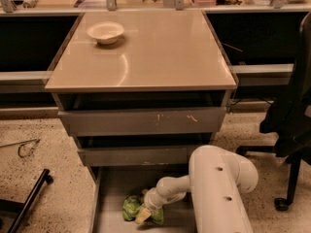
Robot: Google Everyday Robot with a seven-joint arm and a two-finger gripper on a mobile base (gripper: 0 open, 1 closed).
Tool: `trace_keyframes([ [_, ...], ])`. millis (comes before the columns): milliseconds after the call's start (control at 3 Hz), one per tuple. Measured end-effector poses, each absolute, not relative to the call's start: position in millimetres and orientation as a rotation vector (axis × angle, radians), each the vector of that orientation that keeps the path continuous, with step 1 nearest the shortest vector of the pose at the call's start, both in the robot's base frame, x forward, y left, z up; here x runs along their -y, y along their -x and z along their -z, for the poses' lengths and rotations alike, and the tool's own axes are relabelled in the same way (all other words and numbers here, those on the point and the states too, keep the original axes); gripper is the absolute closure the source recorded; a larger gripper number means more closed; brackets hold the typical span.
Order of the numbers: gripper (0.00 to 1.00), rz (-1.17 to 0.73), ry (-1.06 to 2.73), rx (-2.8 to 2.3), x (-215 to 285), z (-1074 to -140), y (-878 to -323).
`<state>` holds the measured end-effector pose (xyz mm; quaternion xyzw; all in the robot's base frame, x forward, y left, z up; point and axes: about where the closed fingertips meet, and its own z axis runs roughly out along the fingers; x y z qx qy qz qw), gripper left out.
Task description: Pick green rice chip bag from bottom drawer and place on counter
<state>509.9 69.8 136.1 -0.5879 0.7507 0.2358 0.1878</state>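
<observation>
Jaws of the white robot gripper [143, 214] are down in the wide grey metal bottom drawer [115, 191], touching the small crumpled green rice chip bag [129, 208]. I cannot tell if they squeeze it. In the camera view the bag sticks out mostly to their left, lying sideways. The shiny beige counter [160, 52] waits high above.

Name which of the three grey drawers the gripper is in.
The bottom drawer, lowest and pulled out farthest; the gripper is at the green rice chip bag there.
</observation>
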Motion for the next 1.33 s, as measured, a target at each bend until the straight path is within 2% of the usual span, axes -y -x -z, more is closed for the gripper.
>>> trace_keyframes([
  [667, 0.65, -0.664, 1.654, -2.112, -70, -136, -510],
  [1000, 0.88, -0.687, 1.613, -2.076, -64, -168, -511],
  [1333, 1.0, -0.67, 1.547, -1.964, -57, -258, -520],
])
